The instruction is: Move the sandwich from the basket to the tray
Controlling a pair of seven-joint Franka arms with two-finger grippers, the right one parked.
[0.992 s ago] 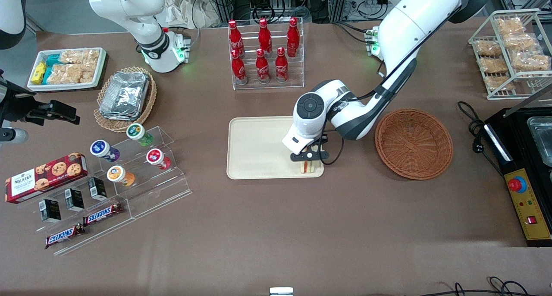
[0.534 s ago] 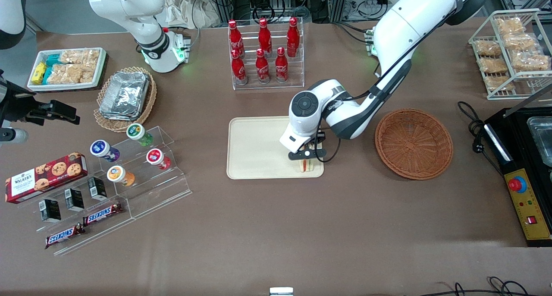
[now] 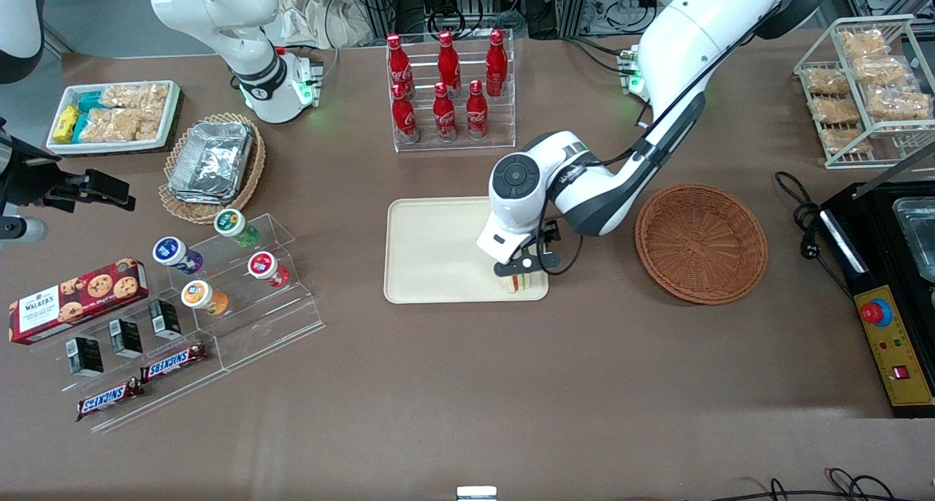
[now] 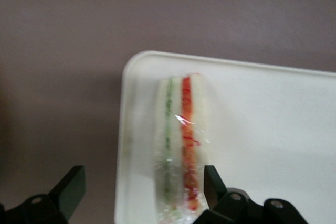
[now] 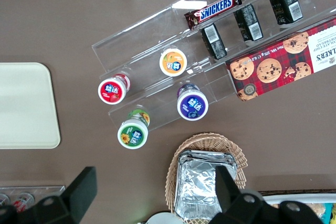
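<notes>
The sandwich (image 3: 517, 282) (image 4: 181, 145), a pale wedge with green and red filling stripes under clear wrap, rests on the cream tray (image 3: 438, 253) (image 4: 262, 129). It lies in the tray corner nearest the front camera, on the side toward the round reddish-brown basket (image 3: 700, 242). My left gripper (image 3: 521, 266) (image 4: 140, 181) hovers just over it, open. One finger (image 4: 212, 182) stands close beside the red-filling side. The other finger (image 4: 71, 187) is well apart, over the brown table. The basket holds nothing.
A clear rack of red cola bottles (image 3: 449, 85) stands farther from the front camera than the tray. A black appliance (image 3: 887, 267) sits toward the working arm's end. Acrylic steps with cups and snack bars (image 3: 212, 282) lie toward the parked arm's end.
The wrist has shifted slightly over the tray corner and back. The sandwich stays at the same corner of the tray.
</notes>
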